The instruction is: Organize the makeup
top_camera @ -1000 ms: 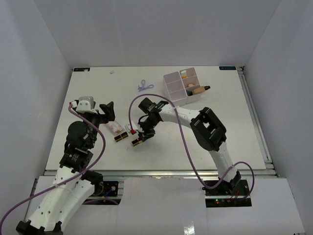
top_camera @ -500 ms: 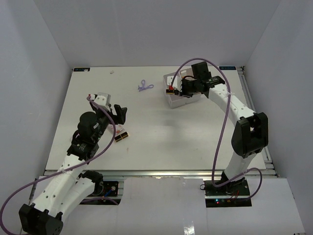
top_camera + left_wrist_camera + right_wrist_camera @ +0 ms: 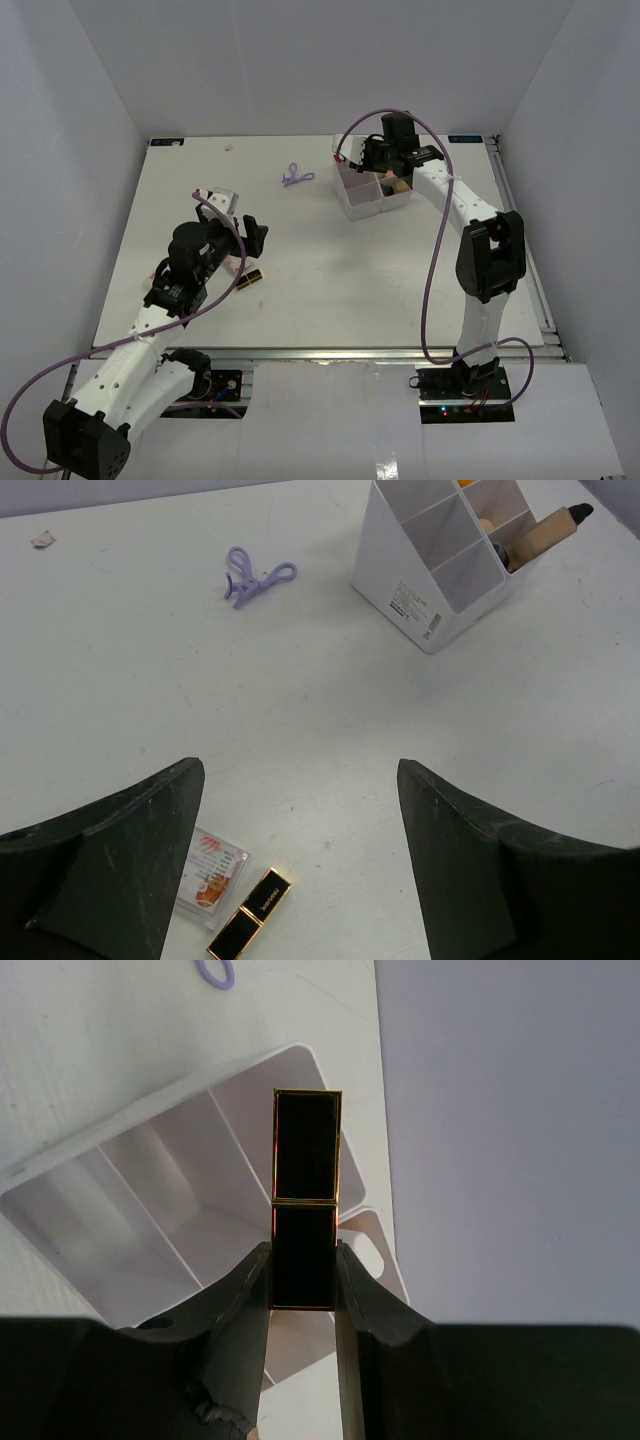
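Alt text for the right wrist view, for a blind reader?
The right gripper clamps a black-gold lipstick by one end, above the white compartment box. A loop of the lilac clip shows at the top edge.

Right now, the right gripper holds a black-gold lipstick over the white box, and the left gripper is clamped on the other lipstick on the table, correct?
No. The left gripper is open and holds nothing: the left wrist view shows its jaws spread wide, with the other lipstick lying free on the table. The right gripper does hold a black-gold lipstick over the white box.
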Controlling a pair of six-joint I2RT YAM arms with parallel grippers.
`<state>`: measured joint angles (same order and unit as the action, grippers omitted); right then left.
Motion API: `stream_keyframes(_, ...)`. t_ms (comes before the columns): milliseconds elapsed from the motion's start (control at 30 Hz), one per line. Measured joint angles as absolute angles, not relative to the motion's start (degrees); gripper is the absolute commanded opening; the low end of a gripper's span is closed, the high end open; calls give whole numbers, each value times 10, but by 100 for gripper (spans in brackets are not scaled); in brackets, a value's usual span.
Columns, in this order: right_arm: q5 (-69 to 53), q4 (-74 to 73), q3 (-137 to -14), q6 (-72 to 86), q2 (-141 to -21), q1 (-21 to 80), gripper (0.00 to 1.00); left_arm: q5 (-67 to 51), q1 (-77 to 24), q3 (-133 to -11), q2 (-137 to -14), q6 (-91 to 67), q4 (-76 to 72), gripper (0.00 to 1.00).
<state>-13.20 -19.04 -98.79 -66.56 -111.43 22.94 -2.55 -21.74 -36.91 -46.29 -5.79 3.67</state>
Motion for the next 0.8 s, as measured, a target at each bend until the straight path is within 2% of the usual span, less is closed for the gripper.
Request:
stream_keyframes(333, -103, -175, -993, -709, -1137, 229, 15, -38, -217, -369, -464, -55, 41, 89)
stream_keyframes(800, -106, -162, -980, -737, -1145, 229, 15, -46, -217, -369, -464, -54, 41, 89)
